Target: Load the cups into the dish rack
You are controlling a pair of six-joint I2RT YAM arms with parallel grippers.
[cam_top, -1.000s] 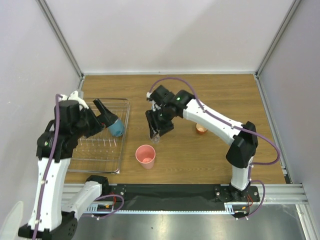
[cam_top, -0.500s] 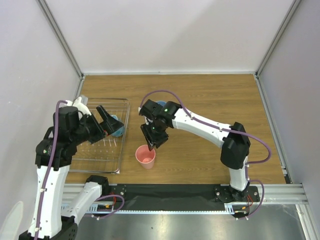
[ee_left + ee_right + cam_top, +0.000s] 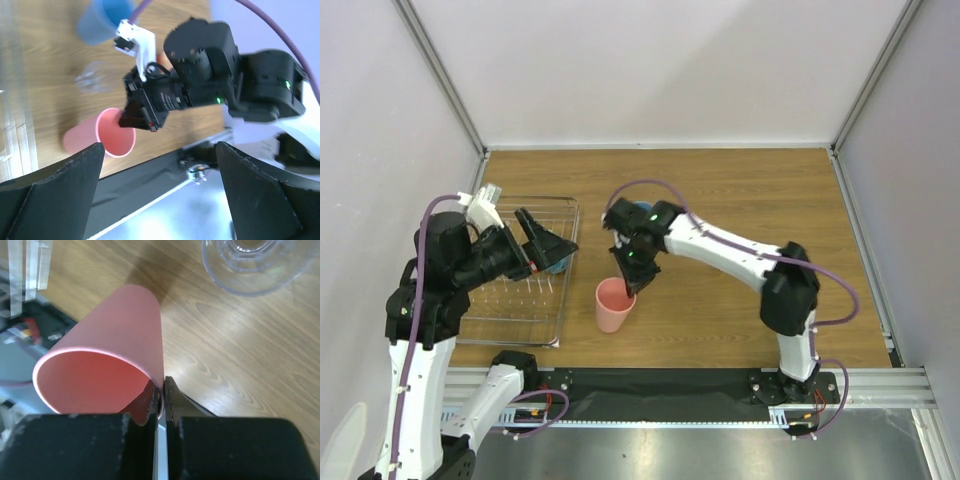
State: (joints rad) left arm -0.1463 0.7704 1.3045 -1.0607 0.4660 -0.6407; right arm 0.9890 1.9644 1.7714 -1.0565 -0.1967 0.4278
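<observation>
— Where's the pink tumbler (image 3: 115,350)?
— Its rim is pinched in the right gripper (image 3: 159,405), one finger inside. Likely light, thin, slick plastic; a rim grip should carry it.

The pink tumbler (image 3: 120,325) looks like smooth, matt plastic; the tiny glass (image 3: 255,270) is clear and glossy; the table (image 3: 235,370) shows wood grain.
</observation>
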